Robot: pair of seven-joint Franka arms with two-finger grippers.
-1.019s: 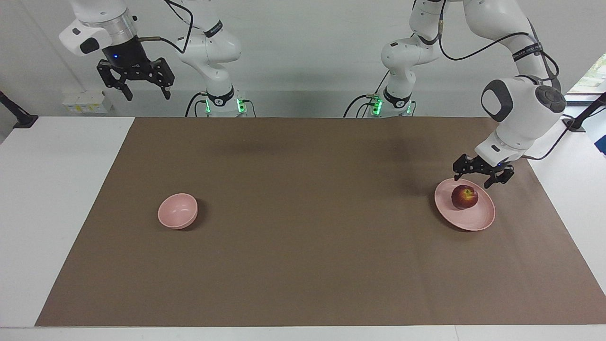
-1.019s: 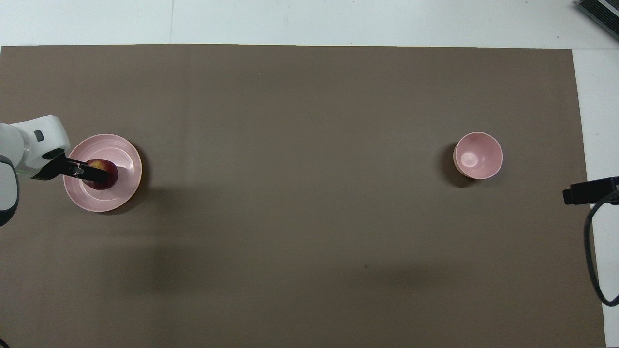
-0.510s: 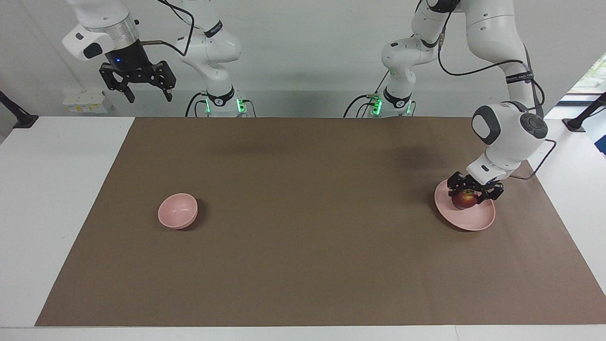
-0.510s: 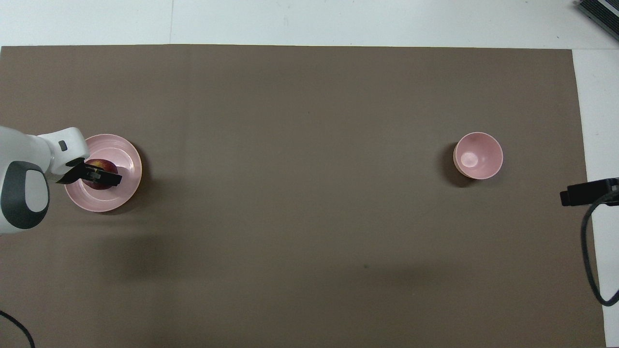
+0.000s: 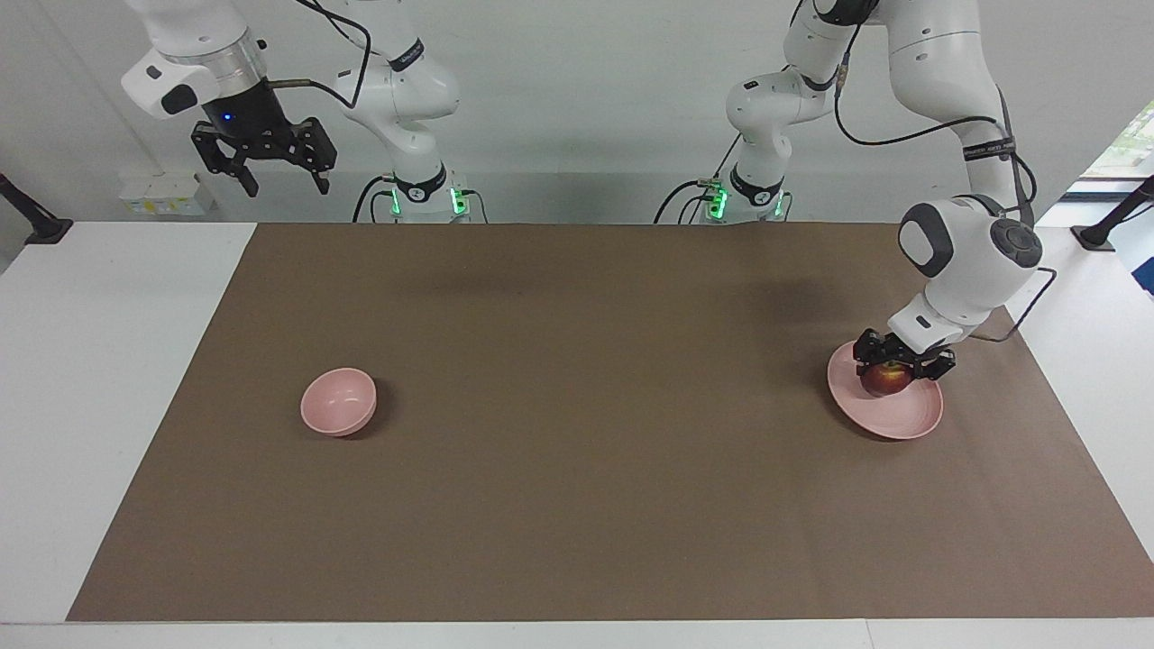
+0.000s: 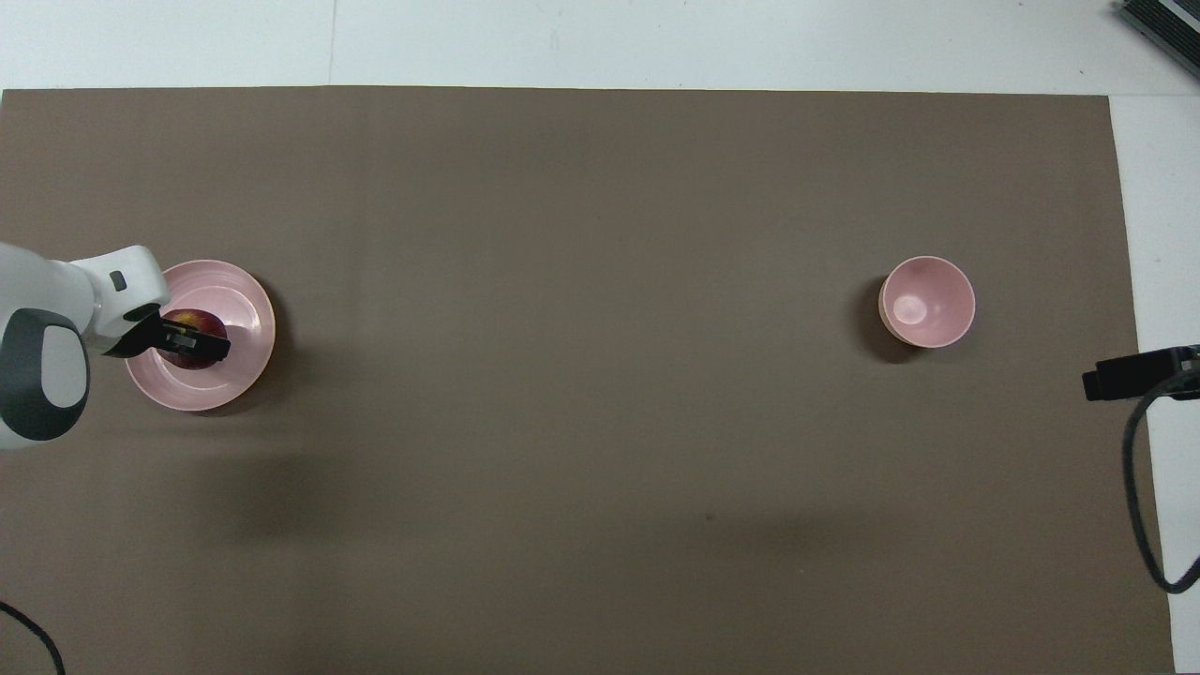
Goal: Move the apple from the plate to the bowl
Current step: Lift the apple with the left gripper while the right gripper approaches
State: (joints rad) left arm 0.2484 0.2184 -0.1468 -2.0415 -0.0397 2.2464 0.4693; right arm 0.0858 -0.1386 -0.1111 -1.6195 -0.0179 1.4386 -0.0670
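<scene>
You can't see the top of the apple [image 5: 884, 380]: the left gripper [image 5: 902, 359] covers it (in both views), so finger contact isn't readable. In the overhead view the right gripper [image 6: 1130, 373] is cut off by the frame edge, showing only a dark tip.

White table [image 5: 108, 379], brown mat [image 5: 577, 451], pale wall [image 5: 577, 108], bright window [image 5: 1127, 144].

brown mat [image 5: 577, 505], white table [image 5: 108, 361]
</scene>
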